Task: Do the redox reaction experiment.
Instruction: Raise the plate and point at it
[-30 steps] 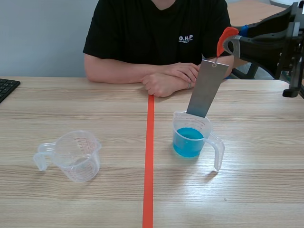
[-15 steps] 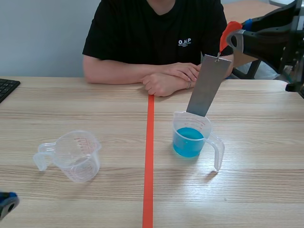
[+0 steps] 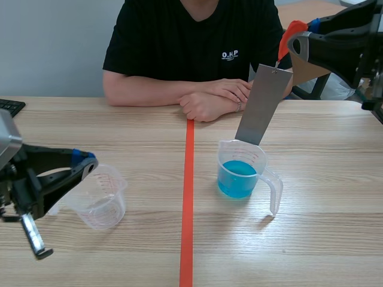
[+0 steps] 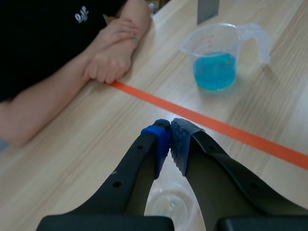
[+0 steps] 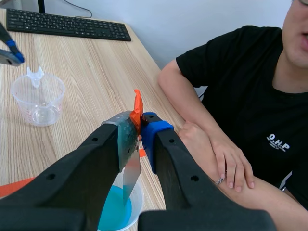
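A clear measuring cup with blue liquid [image 3: 239, 178] stands right of the orange line, also in the left wrist view [image 4: 215, 67]. My right gripper [image 3: 297, 36] is raised at the far right, shut on the orange tab [image 5: 137, 107] of a grey metal plate [image 3: 261, 104]. The plate hangs tilted, its lower edge at the cup's far rim, over the blue liquid [image 5: 111, 211]. An empty clear cup [image 3: 99, 197] stands on the left. My left gripper [image 3: 87, 161] is shut just above it, with the empty cup [image 4: 166, 204] under the fingers.
A person in a black shirt sits across the table with folded hands [image 3: 212, 98] resting near the far end of the orange line. A black keyboard [image 5: 67, 24] lies at the far left edge of the table.
My left arm has come into the scene from the lower left and now hovers by the empty cup. The right gripper and plate have risen slightly.
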You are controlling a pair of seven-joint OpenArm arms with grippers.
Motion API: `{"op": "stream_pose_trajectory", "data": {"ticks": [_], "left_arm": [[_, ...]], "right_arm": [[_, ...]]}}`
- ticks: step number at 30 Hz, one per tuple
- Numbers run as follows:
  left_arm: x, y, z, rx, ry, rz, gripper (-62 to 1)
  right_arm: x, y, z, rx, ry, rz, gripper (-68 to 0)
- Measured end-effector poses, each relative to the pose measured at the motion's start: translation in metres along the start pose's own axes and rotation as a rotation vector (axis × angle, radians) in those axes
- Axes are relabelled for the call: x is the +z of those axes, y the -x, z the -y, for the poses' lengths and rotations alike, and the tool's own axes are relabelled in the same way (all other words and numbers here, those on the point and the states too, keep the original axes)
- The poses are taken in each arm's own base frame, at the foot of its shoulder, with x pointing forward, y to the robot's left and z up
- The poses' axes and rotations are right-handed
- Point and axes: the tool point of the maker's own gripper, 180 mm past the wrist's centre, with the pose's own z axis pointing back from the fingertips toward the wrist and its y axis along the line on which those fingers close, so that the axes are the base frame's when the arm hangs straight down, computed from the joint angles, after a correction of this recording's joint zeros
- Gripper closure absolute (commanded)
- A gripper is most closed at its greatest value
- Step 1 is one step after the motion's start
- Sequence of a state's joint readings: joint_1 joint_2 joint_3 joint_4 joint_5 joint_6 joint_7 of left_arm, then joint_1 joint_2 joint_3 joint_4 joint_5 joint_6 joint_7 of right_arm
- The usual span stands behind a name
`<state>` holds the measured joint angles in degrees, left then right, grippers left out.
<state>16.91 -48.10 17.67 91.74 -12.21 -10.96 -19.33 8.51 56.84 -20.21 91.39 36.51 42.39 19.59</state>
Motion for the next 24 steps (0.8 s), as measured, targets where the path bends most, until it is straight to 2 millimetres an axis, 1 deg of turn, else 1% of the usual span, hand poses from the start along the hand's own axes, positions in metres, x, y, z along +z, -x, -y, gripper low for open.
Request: {"op": "stream_pose_trajectory", "data": {"ticks": [2, 5, 8, 11, 14, 19, 24], "left_arm": [[-0.015, -0.009, 0.000, -0.018, 0.001, 0.024, -4.0], [-0.039, -0.022, 0.006, -0.053, 0.016, 0.068, -4.0], [-0.062, -0.025, 0.012, -0.065, 0.029, 0.072, -4.0], [-0.081, -0.021, 0.017, -0.065, 0.034, 0.067, -4.0], [-0.096, -0.017, 0.021, -0.057, 0.036, 0.070, -4.0], [-0.117, -0.005, 0.017, -0.070, 0.010, 0.047, -4.0], [-0.134, 0.004, 0.019, -0.056, -0.002, 0.028, -4.0]], "right_arm": [[0.000, 0.000, 0.000, -0.002, 0.001, 0.003, -1.7], [0.000, -0.001, 0.000, -0.002, 0.001, 0.003, -1.7], [0.000, 0.000, 0.000, -0.002, 0.001, 0.002, -1.7], [0.000, 0.000, 0.000, -0.002, 0.001, 0.003, -1.7], [0.000, -0.001, 0.000, -0.002, 0.001, 0.003, -1.7], [0.000, -0.001, 0.000, -0.002, 0.001, 0.003, -1.7], [0.000, 0.000, 0.000, -0.002, 0.001, 0.003, -1.7]]}}
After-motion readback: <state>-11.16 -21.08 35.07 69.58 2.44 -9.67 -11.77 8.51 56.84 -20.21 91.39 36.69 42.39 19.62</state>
